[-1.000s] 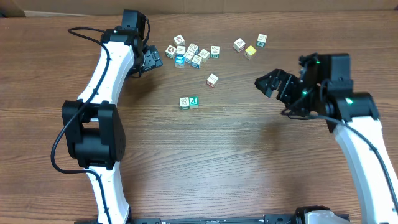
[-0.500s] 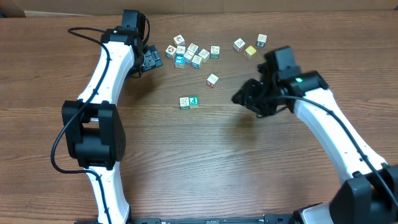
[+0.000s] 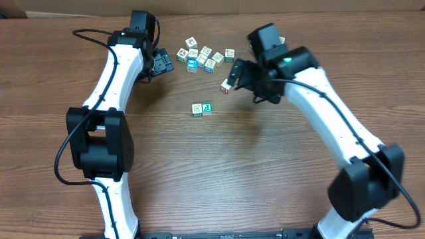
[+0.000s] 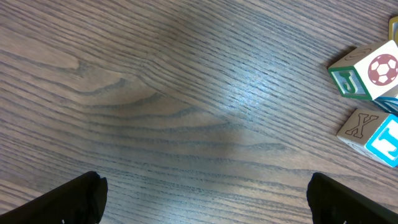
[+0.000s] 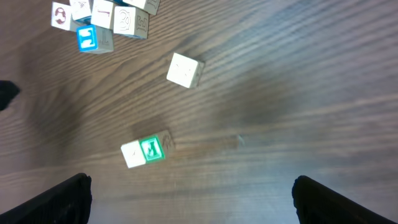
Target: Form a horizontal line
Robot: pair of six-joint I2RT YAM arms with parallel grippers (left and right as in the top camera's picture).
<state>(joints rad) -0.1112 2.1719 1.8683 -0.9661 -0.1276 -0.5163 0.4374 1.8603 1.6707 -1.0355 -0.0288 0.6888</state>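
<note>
Overhead: on the brown wood-grain bench [image 3: 219, 172], the task's thing so far is a short row of two small white-edged picture cubes [image 3: 201, 109]. It sits left of frame centre, the cubes touching, a green face on the right-hand one. Its long axis runs left to right across the frame, so it is already horizontal. A single loose white-edged cube [image 3: 227, 85] sits up and right of the row, apart from it. A loose clump of similar cubes [image 3: 202, 57] lies at upper centre. The right gripper [image 3: 240, 81] is just beside the loose cube, on its right, and the row lies down-left of it. The left gripper [image 3: 164, 64] is at upper left by the clump's left edge, farther off. Judged: the right arm is the nearer for the next pick. Left wrist: the left gripper [image 4: 204, 186] is released, fingers wide at the bottom corners over bare bench. A football-faced cube [image 4: 373, 68] shows at the right edge; the row is not in view. Right wrist: the right gripper [image 5: 191, 186] is released and empty. The row [image 5: 144, 152] is at lower left-centre, left of the gripper's midline, its axis tilted slightly upward to the right. The loose cube [image 5: 185, 70] is higher, near the midline. Judged: it belongs at the row's right end, set on the same axis.
</note>
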